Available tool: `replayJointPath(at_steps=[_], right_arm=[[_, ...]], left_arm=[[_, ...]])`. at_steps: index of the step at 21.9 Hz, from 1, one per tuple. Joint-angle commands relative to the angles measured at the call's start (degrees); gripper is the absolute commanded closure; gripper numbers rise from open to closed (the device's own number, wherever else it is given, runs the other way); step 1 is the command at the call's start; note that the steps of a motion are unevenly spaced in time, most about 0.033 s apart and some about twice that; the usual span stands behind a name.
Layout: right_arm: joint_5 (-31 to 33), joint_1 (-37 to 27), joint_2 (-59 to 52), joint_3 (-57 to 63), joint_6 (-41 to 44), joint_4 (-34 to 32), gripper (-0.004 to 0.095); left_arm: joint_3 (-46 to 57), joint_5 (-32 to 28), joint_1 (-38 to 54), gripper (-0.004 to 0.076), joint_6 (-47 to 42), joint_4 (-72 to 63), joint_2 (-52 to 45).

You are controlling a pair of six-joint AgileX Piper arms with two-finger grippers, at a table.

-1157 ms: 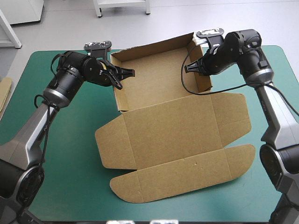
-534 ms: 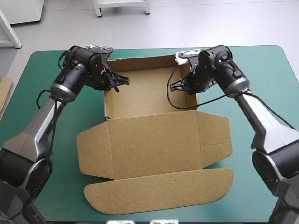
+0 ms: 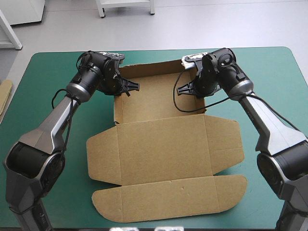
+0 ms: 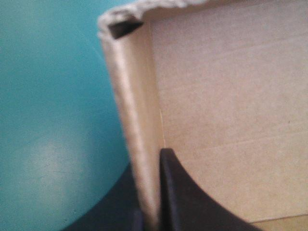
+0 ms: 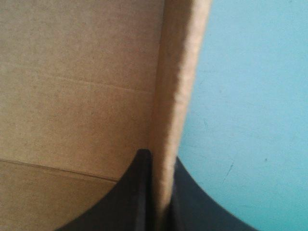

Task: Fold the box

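The table (image 3: 43,72), under its teal-green cover, is carrying the work across most of its top. An edge of more brown board (image 3: 5,98) is showing at the table's left edge, well apart from both arms. The box (image 3: 159,96) is sitting at the middle of the table as an open tray, its raised walls toward the far edge. Its lid (image 3: 163,147) is lying flat toward the near edge, and the rounded front flap (image 3: 168,199) is lying closest to that edge. The left gripper (image 3: 130,88) is clamping the left side wall (image 4: 137,120), one black finger inside the tray and one outside (all but closed, only the board between them). The tray's far left corner is showing ahead of it. The right gripper (image 3: 185,90) is pinching the right side wall (image 5: 178,91) in the same manner, bare cover lying just outside that wall.
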Motion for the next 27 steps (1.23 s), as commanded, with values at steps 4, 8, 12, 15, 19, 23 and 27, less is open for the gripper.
replayJointPath(at_steps=[4,8,12,15,19,23,27], right_arm=[[0.1,0.5,0.0,-1.7,-1.7,1.9,0.0907],[0.1,0.3,2.4,-1.7,-2.2,1.3,0.0907],[0.1,0.3,5.5,-1.7,-2.3,1.5,0.0907],[0.1,0.3,7.8,-1.7,-2.6,0.8,0.0907],[-0.2,0.3,9.8,-1.7,-2.6,0.7,0.0908],[-1.1,0.3,9.8,-1.7,-2.6,-0.4,0.0908],[-1.6,0.3,9.8,-1.7,-2.6,-0.4,0.0908]], left_arm=[[-1.6,-2.1,-0.6,0.0732,2.8,-1.6,-0.1],[-1.6,-3.8,-0.2,0.0732,3.5,-2.6,1.6],[-1.6,-4.5,1.1,0.0732,3.7,-2.5,2.9],[-1.6,-5.1,2.3,0.0732,3.8,-2.6,4.6],[-1.6,-5.5,2.8,0.0732,4.1,-2.6,6.9],[-1.6,-5.9,2.8,0.0732,4.1,-2.8,7.1],[-1.6,-6.1,2.8,0.0732,4.1,-2.8,6.9]])
